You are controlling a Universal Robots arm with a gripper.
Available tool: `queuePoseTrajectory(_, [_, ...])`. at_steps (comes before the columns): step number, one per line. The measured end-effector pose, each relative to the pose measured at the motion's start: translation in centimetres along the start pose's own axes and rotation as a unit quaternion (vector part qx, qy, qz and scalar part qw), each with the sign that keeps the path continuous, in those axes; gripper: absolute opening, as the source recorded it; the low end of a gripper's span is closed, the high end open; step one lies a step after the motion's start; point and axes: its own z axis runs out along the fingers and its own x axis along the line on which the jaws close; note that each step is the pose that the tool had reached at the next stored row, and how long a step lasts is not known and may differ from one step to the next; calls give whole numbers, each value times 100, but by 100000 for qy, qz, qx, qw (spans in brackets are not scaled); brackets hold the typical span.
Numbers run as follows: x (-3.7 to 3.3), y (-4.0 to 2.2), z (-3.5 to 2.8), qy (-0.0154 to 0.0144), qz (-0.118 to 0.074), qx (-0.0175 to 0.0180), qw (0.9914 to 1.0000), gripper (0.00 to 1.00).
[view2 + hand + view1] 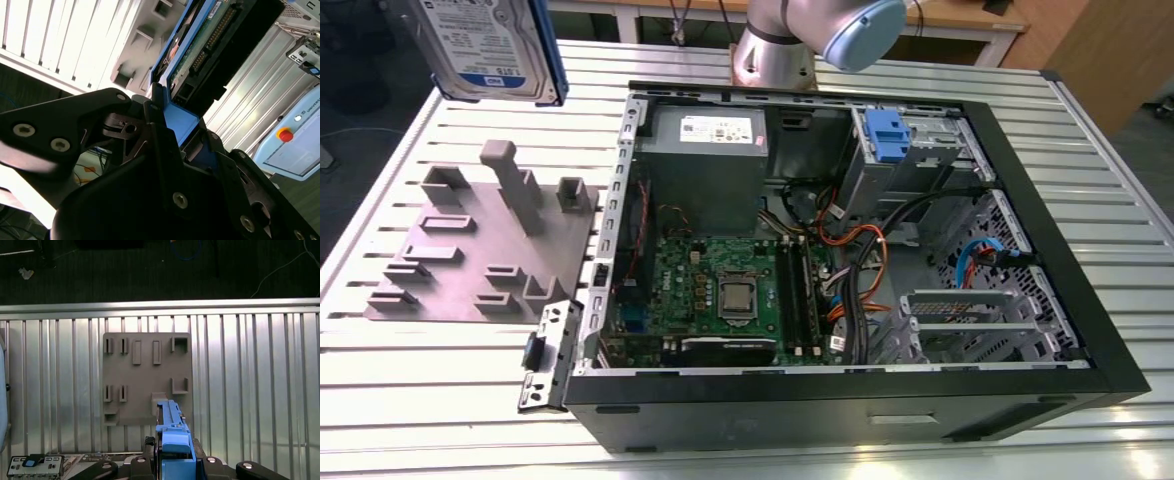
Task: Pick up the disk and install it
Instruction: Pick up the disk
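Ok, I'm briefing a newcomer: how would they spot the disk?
Find the open computer case. At the exterior view's left, above the grey pegged plate, the gripper holds the disk. Only it pairs a blue frame with a labelled silver body.

1. The arm (pixel 781 45) stands upright at its base, with a blue-capped joint (pixel 861 35) above it.
2. The gripper (pixel 170 112) (pixel 174 452) points downward in both wrist views.
3. Its black fingers (pixel 152 107) clamp the disk (pixel 200 45) by its blue frame.
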Motion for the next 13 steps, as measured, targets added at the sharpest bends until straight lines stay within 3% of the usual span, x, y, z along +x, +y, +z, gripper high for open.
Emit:
queuePoseTrajectory(7, [5, -21, -1, 0, -2, -2, 100000, 37])
queuePoseTrajectory(13, [68, -24, -1, -2, 0, 2, 100000, 37])
